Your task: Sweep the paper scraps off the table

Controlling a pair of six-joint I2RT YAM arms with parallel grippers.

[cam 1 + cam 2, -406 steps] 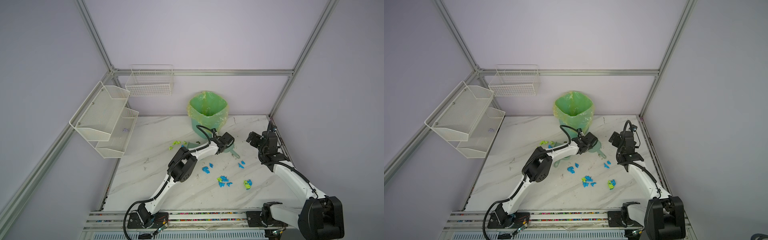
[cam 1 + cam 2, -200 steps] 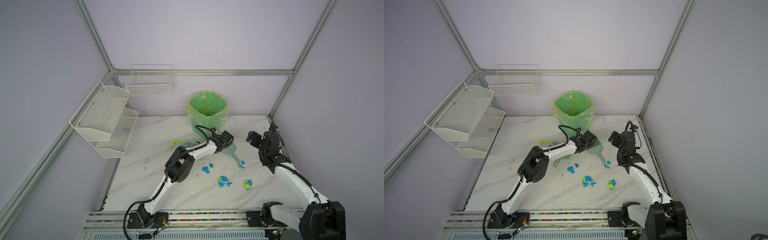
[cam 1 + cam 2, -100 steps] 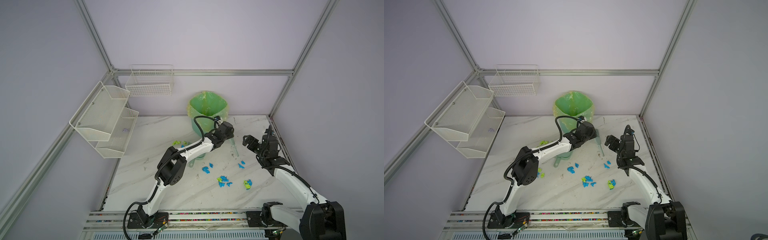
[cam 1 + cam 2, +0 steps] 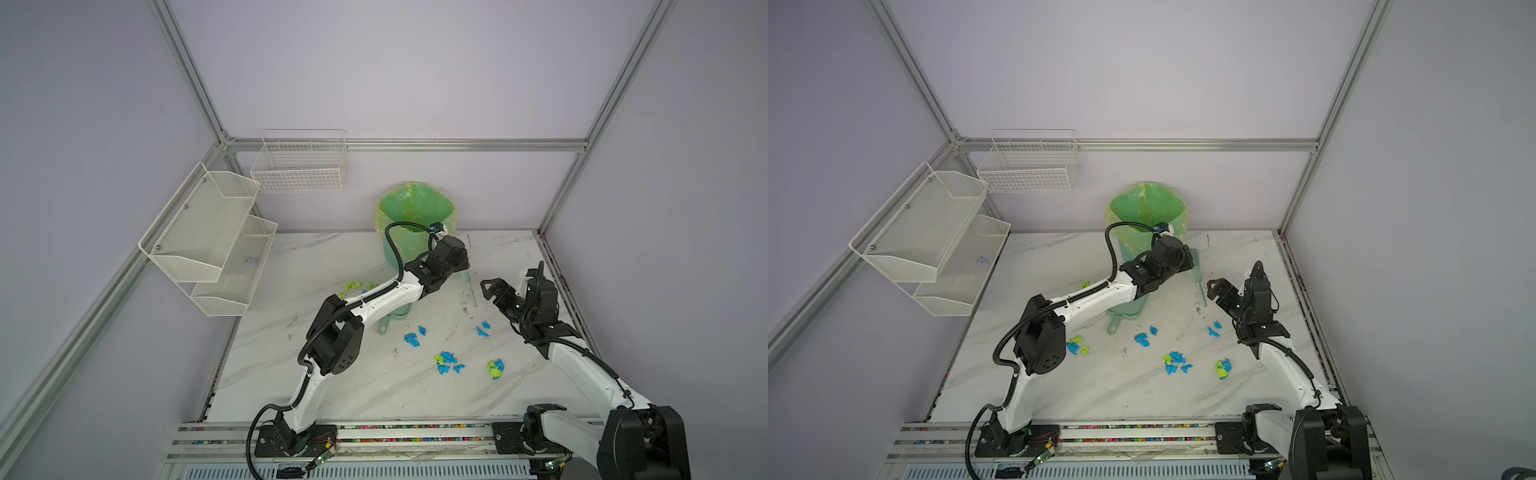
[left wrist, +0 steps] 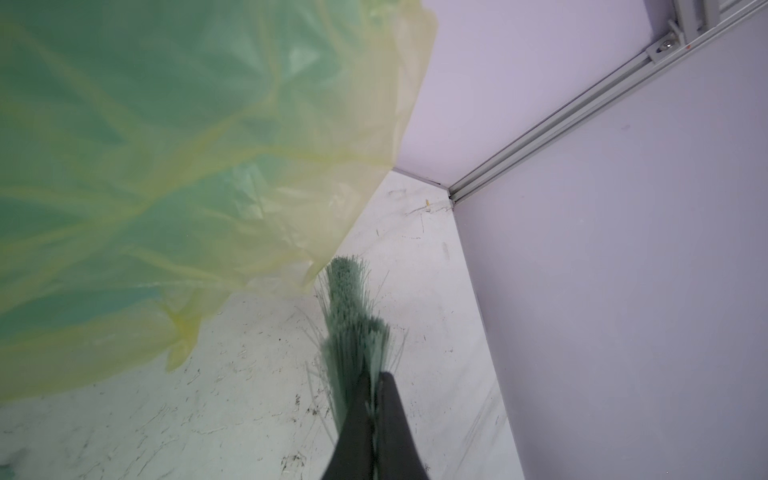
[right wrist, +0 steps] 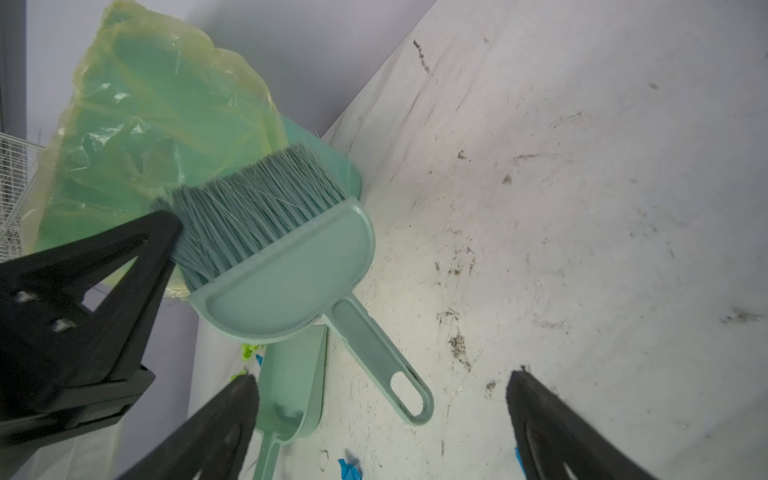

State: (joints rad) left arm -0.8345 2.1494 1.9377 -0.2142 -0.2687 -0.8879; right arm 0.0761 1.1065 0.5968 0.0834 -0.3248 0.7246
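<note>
Blue and yellow-green paper scraps lie strewn over the white table in both top views, with more by the left arm's elbow. My left gripper is shut on the head of a mint brush, bristles up against the bin, handle hanging down. My right gripper stands open just right of the handle's end, touching nothing. A mint dustpan lies on the table under the left forearm.
A green bin lined with a yellow-green bag stands at the back of the table by the wall. White wire shelves and a basket hang on the left and back walls. Aluminium rails edge the front.
The left arm has raised the brush back towards the bin and its elbow has swung left. The right gripper, open all along, has moved left towards the brush handle.
</note>
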